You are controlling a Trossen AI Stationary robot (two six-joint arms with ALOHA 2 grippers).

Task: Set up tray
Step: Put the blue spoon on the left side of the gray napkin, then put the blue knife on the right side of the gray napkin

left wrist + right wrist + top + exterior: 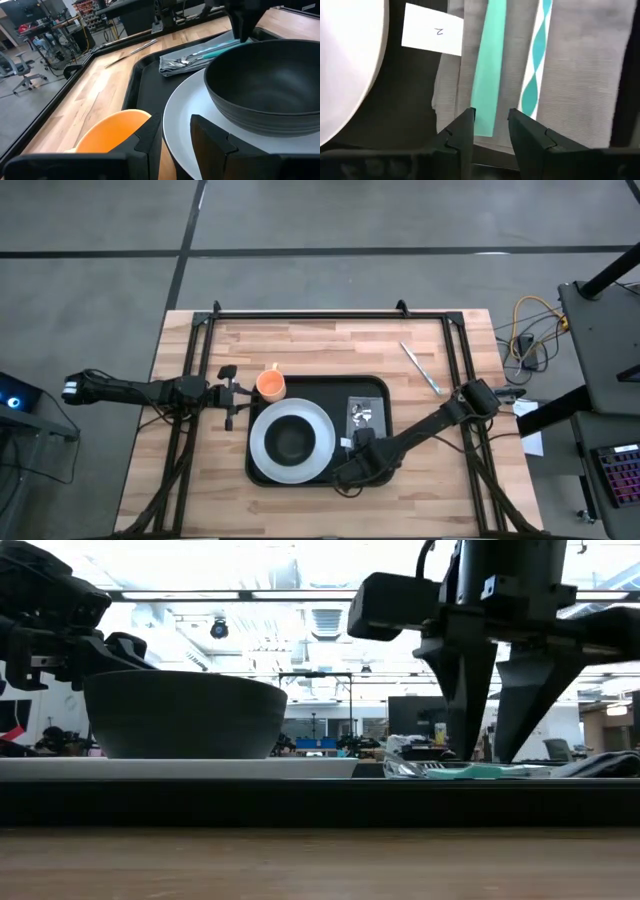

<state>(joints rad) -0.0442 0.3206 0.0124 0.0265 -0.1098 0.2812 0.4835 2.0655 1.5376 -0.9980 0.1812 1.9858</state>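
Observation:
The black tray (pixel 378 386) lies mid-table. On it a white plate (pixel 262 448) carries a dark bowl (pixel 292 442), and to the right lies a grey napkin (pixel 365 412). Two utensils rest on the napkin, one with a plain teal handle (pixel 487 75) and one with a teal-and-white handle (pixel 538 65). My right gripper (pixel 491 114) points down over the napkin's near end. It is open, a finger on either side of the plain handle's end and just above it (pixel 497 755). My left gripper (pixel 228 395) waits open at the left, beside an orange cup (pixel 271 385).
A knife (pixel 420 367) lies on the bare wood at the far right, outside the tray. A white label (pixel 432 35) sits on the tray between plate and napkin. The orange cup stands in the tray's far left corner. A black frame borders the table.

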